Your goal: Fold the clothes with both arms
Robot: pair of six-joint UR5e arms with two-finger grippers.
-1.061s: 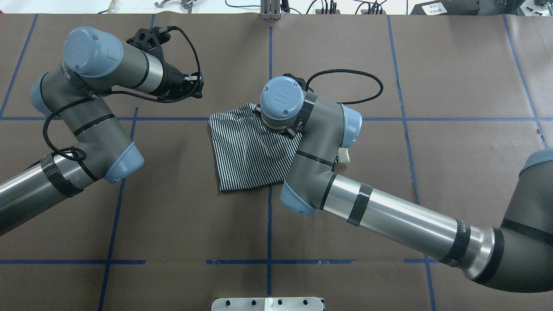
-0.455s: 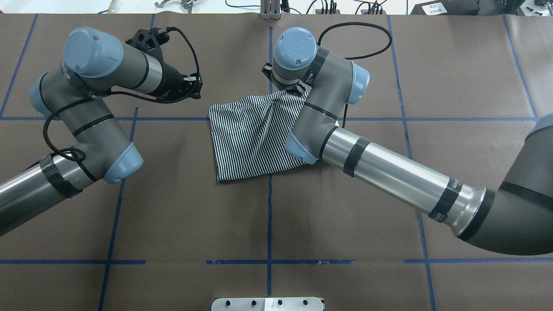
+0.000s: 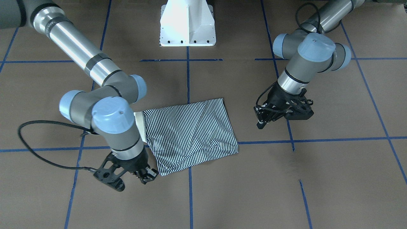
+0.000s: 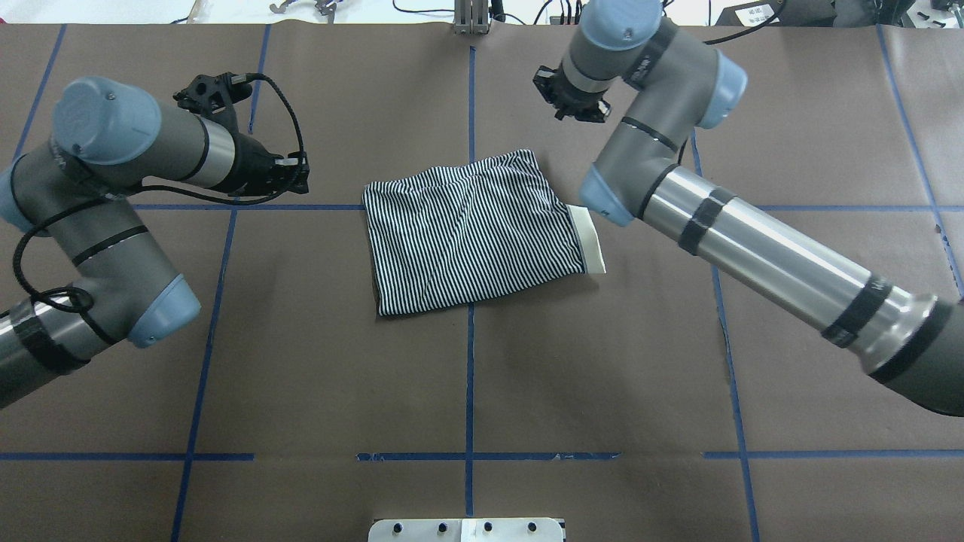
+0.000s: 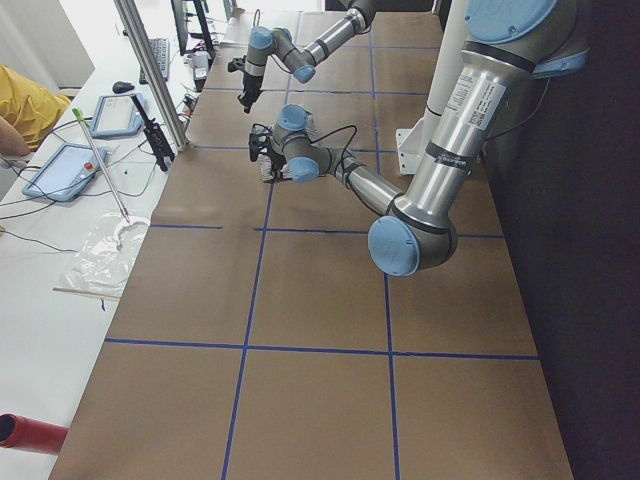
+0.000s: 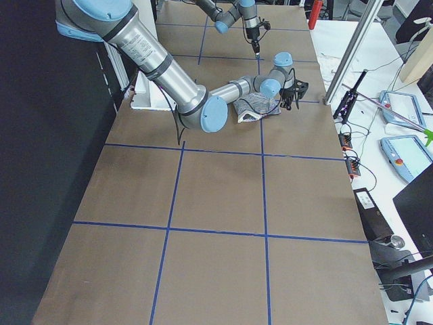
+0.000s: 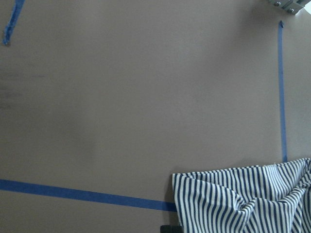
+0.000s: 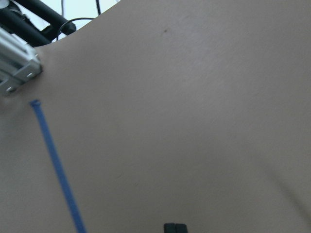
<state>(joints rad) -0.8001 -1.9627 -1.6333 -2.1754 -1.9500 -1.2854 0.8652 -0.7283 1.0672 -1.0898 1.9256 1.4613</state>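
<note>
Where the table [image 4: 602, 361] is nearest the robot, a white base plate [image 4: 465, 530] shows at the edge, and blue tape lines [image 4: 469, 391] split the brown paper cover into squares. From there the left arm [image 4: 113, 226] comes in low from the side and bends back on itself, while the right arm [image 4: 753, 241] reaches long and slanting across its half. Between them the shirt [image 4: 467, 233] lies at the table's middle, folded into a rough rectangle, flat on the paper and across the centre tape line, with a soft crease running slantwise over its top layer. A strip of cream collar [image 4: 591, 245] sticks out from under its edge on the robot's right. Level with the shirt's far edge and well off to its left, the left gripper [image 4: 290, 172] hangs above bare paper with nothing in it. Its wrist camera catches only a dark tip at the frame's bottom and a corner of striped cloth, but its jaws are shut. Farther out, past the shirt's far right corner and clear of the cloth, the right gripper [image 4: 574, 102] hangs over the paper. Its wrist view shows the two fingertips [image 8: 175, 227] pressed together with nothing between them. At the far edge stands an aluminium post [image 4: 471, 19], with cables [image 4: 602, 9] on the white bench behind.
</note>
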